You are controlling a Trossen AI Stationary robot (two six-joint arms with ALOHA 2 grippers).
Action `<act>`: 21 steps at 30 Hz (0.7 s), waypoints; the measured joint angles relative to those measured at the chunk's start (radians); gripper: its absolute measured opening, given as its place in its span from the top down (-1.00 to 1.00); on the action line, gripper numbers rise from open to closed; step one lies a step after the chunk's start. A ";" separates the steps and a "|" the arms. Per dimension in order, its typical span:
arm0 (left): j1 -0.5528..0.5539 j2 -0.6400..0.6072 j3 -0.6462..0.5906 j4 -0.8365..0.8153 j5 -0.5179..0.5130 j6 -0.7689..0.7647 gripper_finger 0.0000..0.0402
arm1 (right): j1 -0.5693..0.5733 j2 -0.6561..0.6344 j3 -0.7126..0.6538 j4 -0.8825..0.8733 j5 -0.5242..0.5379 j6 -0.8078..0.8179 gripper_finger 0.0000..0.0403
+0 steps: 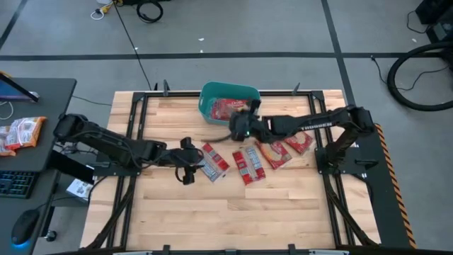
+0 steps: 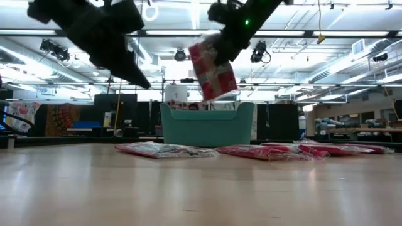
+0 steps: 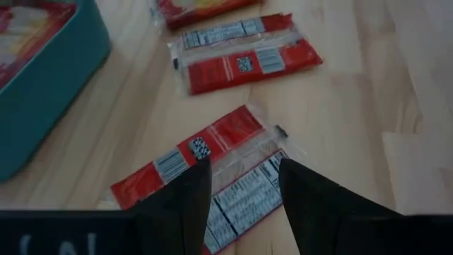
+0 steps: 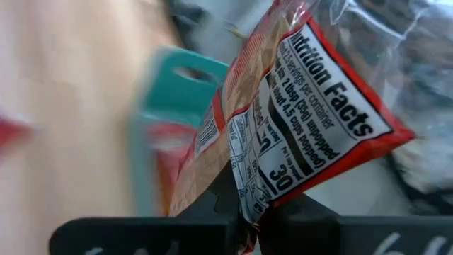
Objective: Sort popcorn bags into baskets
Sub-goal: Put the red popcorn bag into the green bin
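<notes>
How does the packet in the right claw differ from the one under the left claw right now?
The packet in the right claw hangs in the air, tilted, above the teal basket; the packet under the left claw lies flat on the table. The right claw is shut on its packet; the left claw is open, gripping nothing. Both packets are red with white-grey print.

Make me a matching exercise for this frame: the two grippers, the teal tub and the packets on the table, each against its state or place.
Column one:
1. left gripper
2. right gripper
3. teal basket
4. popcorn bags on the table

Column two:
A. lying flat on the wood
B. shut on a popcorn bag, lifted above the table
C. open above a packet
D. already holds red packets

Pairs: 1-C, 2-B, 3-D, 4-A
</notes>
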 joint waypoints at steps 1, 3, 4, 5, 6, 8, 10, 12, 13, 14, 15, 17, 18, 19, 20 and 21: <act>0.015 0.000 -0.014 0.014 0.019 0.024 0.16 | -0.020 0.001 0.000 0.008 0.031 -0.014 0.86; 0.050 -0.002 -0.037 0.034 0.051 0.076 0.16 | -0.063 0.010 0.001 0.036 0.045 -0.019 0.86; 0.068 -0.005 -0.046 0.049 0.068 0.106 0.16 | -0.081 0.014 0.001 0.027 0.045 -0.015 0.86; 0.088 -0.006 -0.051 0.066 0.088 0.138 0.16 | -0.097 0.026 0.001 0.029 0.050 -0.013 0.86; 0.107 -0.006 -0.057 0.083 0.113 0.173 0.16 | -0.111 0.039 0.006 0.035 0.053 -0.012 0.86; 0.146 -0.006 -0.064 0.100 0.170 0.234 0.16 | -0.127 0.072 0.030 -0.007 0.055 -0.012 0.86; 0.186 -0.006 -0.063 0.132 0.240 0.282 0.16 | -0.135 0.119 0.084 -0.029 0.056 -0.011 0.86; 0.220 -0.006 -0.063 0.153 0.287 0.304 0.16 | -0.136 0.167 0.149 -0.104 0.090 0.012 0.86; 0.235 -0.006 -0.063 0.153 0.299 0.306 0.16 | -0.136 0.199 0.183 -0.149 0.108 0.023 0.86; 0.246 -0.006 -0.063 0.154 0.310 0.305 0.16 | -0.137 0.223 0.215 -0.184 0.113 0.041 0.86; 0.254 -0.006 -0.063 0.156 0.317 0.298 0.16 | -0.137 0.248 0.243 -0.227 0.113 0.056 0.86; 0.264 -0.006 -0.063 0.155 0.326 0.272 0.16 | -0.138 0.292 0.297 -0.296 0.144 0.070 0.86; 0.263 -0.006 -0.063 0.151 0.328 0.254 0.16 | -0.140 0.311 0.318 -0.321 0.162 0.074 0.86; 0.261 -0.006 -0.062 0.148 0.329 0.238 0.16 | -0.141 0.329 0.336 -0.349 0.190 0.077 0.86; 0.257 -0.006 -0.062 0.137 0.328 0.221 0.16 | -0.141 0.347 0.351 -0.373 0.210 0.080 0.86; 0.252 -0.006 -0.062 0.122 0.324 0.200 0.16 | -0.143 0.364 0.362 -0.390 0.224 0.088 0.86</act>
